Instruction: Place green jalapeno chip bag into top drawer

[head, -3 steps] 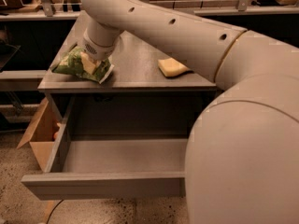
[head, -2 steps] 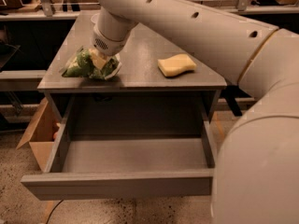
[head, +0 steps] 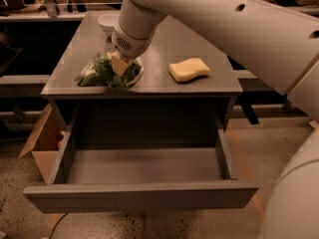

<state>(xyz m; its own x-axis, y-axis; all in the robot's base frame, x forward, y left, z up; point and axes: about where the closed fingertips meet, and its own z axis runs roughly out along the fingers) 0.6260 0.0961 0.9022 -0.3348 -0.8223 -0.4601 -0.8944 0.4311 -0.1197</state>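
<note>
The green jalapeno chip bag [head: 99, 72] is at the front left of the grey table [head: 164, 39], close to its front edge. My gripper [head: 119, 64] comes down from above and is shut on the right part of the bag; one pale finger shows against the green. The top drawer [head: 144, 166] is pulled open below the table front, its grey inside bare. The bag is just behind and above the drawer's back left part.
A yellow sponge [head: 188, 69] lies on the table to the right of the bag. A white bowl [head: 107, 21] stands at the table's back left. An open cardboard box [head: 42, 143] sits on the floor left of the drawer. My arm fills the upper right.
The gripper and the bag have shifted together to the right along the table's front edge. The view has not moved, and my arm covers less of the table and drawer.
</note>
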